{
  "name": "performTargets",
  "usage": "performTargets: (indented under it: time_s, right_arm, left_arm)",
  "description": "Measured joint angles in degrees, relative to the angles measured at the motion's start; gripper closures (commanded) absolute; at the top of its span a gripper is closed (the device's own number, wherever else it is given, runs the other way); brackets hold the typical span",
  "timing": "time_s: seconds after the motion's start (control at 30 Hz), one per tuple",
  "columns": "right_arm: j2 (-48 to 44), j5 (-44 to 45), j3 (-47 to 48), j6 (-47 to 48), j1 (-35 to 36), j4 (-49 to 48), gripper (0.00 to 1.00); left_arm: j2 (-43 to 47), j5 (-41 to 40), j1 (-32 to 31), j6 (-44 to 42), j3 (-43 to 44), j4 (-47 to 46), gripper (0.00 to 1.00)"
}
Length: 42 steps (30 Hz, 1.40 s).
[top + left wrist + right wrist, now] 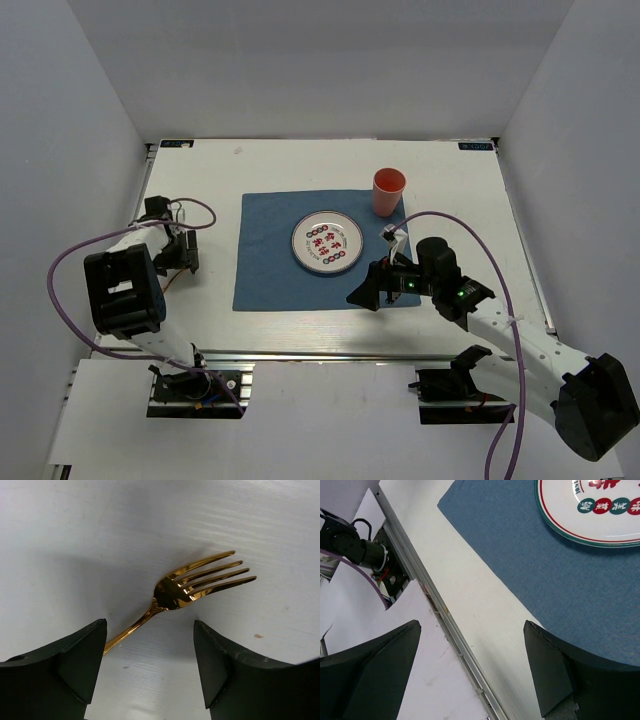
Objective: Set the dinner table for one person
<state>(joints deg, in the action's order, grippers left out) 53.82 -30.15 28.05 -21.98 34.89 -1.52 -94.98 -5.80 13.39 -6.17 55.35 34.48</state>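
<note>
A gold fork (187, 587) lies flat on the white dinner table (460, 190), tines toward the upper right in the left wrist view. Its handle runs down-left and disappears behind one finger (75, 660). My left gripper (150, 655) is low over the table at its left side, open, with the handle just inside the left jaw and nothing clamped. On the blue placemat (265, 255) sits a round white patterned plate (326, 243). An orange-red cup (389, 191) stands at the mat's far right corner. My right gripper (365, 295) is open and holds nothing, over the mat's near right edge.
The silver rail (447, 617) of the table's near edge passes on the near side of my right gripper (472, 665), with the mat (545, 565) and plate rim (590, 525) beyond it. White walls enclose the table on three sides. Purple cables loop from both arms.
</note>
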Motion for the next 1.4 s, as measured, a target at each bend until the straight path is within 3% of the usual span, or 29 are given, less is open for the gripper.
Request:
performTargets:
  time_s: [0.47,0.53,0.57,0.6,0.7,1.03,1.27,1.4]
  right_arm:
    - [0.0,2.0,0.0,0.3,0.0,0.7,0.11]
    - [0.0,2.2,0.0,0.4,0.0,0.9,0.11]
    - [0.0,2.4,0.0,0.4,0.0,1.1,0.11]
    - [0.0,2.6,0.0,0.4,0.0,1.3,0.11]
    - [0.0,3.1,0.0,0.5,0.0,1.5,0.11]
    - [0.0,4.8,0.0,1.0,0.0,1.8,0.11]
    - [0.0,6.1,0.0,1.0,0.0,1.8,0.11]
    - [0.0,7.6,0.0,0.6,0.0,1.8,0.11]
  left_arm:
    - [1.0,4.9,0.4,0.0,-2.1,-2.4,0.61]
    - [0.9,5.3,0.4,0.0,-2.1,-2.5,0.73]
    - [0.9,5.6,0.4,-0.1,-2.1,-2.6,0.84]
    - [0.9,5.7,0.4,0.0,-2.1,-2.8,0.84]
    - [0.3,6.8,0.4,-0.3,-1.6,-3.1,1.00]
    - [-11.2,5.0,-0.4,7.0,12.9,1.2,1.00]
    - [-8.2,2.3,-2.3,13.7,11.1,1.8,1.00]
    - [-3.0,5.1,-3.7,15.8,10.9,2.6,1.00]
